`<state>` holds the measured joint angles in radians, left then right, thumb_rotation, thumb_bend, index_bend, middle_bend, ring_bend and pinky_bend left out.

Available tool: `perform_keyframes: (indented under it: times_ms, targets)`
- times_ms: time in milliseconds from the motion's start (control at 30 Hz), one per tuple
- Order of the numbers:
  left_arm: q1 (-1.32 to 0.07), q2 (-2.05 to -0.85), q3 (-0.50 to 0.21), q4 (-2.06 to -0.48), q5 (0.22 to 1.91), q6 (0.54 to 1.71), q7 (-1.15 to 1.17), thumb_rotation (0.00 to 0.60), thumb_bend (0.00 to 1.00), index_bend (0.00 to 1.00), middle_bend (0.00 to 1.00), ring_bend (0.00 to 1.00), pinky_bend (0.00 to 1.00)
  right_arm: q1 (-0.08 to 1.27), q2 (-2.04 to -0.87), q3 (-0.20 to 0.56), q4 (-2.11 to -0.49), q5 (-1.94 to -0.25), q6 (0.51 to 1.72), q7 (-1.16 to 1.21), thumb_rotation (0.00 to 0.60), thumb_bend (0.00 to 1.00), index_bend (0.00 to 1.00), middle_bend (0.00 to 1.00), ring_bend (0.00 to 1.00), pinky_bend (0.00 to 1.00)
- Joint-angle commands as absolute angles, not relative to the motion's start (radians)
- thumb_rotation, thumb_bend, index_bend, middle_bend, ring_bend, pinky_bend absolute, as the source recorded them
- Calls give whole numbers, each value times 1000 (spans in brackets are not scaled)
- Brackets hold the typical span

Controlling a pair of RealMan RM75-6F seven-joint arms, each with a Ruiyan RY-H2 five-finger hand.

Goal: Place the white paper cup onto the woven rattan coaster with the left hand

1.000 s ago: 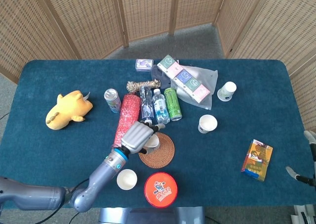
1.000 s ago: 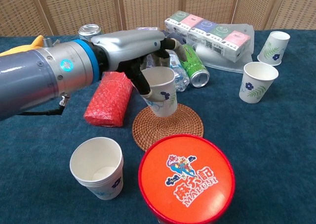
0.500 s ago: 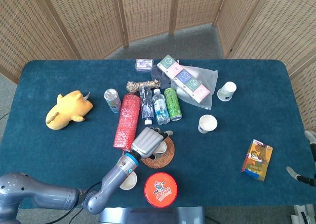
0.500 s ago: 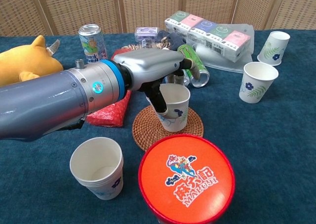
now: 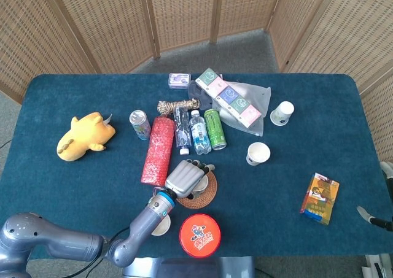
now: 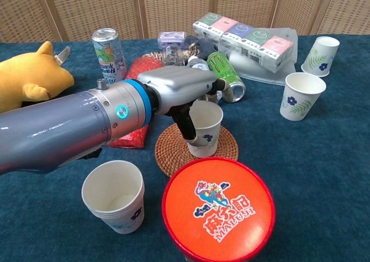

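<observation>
A white paper cup (image 6: 207, 128) with a blue flower print stands upright on the round woven rattan coaster (image 6: 173, 153), in the middle of the table near its front. My left hand (image 6: 176, 91) grips it, thumb down the cup's left side and the other fingers over the far rim. In the head view the left hand (image 5: 185, 178) covers part of the cup, and only the coaster's (image 5: 207, 192) right part shows. At the right edge a grey sliver of my right hand (image 5: 372, 216) shows, its fingers unclear.
A stack of paper cups (image 6: 114, 195) and an orange-lidded tin (image 6: 218, 210) stand just in front of the coaster. A red wrapped package (image 5: 158, 148), bottles and a green can (image 5: 214, 129) lie behind it. Another cup (image 6: 302, 95) stands to the right, and a yellow plush toy (image 5: 83, 136) lies far left.
My left hand has carried the cup right and down, from tilted above the coaster's back edge to upright on the coaster. The forearm has swung lower over the table's front.
</observation>
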<state>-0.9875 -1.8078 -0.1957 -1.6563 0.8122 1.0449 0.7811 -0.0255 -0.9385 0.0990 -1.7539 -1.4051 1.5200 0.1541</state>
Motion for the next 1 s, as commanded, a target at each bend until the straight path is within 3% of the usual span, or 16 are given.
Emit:
perform_keyframes:
  times_ms: [33,100,133,367,533,1000]
  targets:
    - [-994,-1802,-193,-1670,786,1047,797,600,277,152,146,146,362,-26,-938,99,-1754,-1406,1520,155,600,181,0,0,0,298]
    - [-999,-1795,-195,-1683,766,1047,808,600,275,110,15,30,313,-26,-938,98,-1754,-1408,1520,155,600,181,0,0,0,298]
    - [-1001,-1791,-195,-1687,760,1048,812,600,274,92,0,3,289,-26,-938,98,-1754,-1408,1520,154,600,180,0,0,0,298]
    - [-1011,-1758,-194,-1735,722,1064,831,600,275,7,0,0,210,-27,-939,96,-1755,-1410,1522,150,600,182,0,0,0,299]
    - [-999,-1705,-192,-1789,762,1114,834,600,274,0,0,0,162,-27,-942,94,-1754,-1414,1521,144,600,180,0,0,0,298]
    - [-860,-1392,-123,-1986,1041,1216,680,600,274,0,0,0,108,-25,-955,85,-1758,-1426,1521,106,600,180,0,0,0,298]
